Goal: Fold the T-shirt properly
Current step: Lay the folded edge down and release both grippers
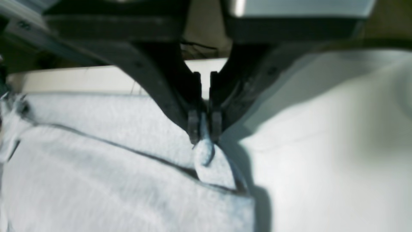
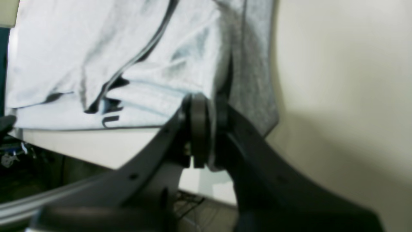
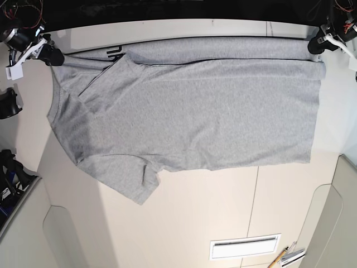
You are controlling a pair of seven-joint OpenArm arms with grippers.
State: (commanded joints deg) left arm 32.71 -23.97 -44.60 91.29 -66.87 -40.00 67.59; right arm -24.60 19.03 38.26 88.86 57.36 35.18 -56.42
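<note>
T-shirt [image 3: 189, 111] is lying flat across the desk [image 3: 184, 218], near sleeve pointing toward the camera, far edge folded over with what looks like black lettering showing. Left gripper [image 1: 205, 127] is pinching the far hem corner; right gripper [image 2: 209, 129] is pinching the far shoulder edge, fingers [image 2: 198, 122] pressed together on cloth.

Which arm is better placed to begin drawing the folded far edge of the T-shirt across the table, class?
Neither alone: the left gripper pinches the T-shirt at its hem corner, the right gripper pinches the shoulder end. Both clamp the far edge, so they should probably move together.
</note>
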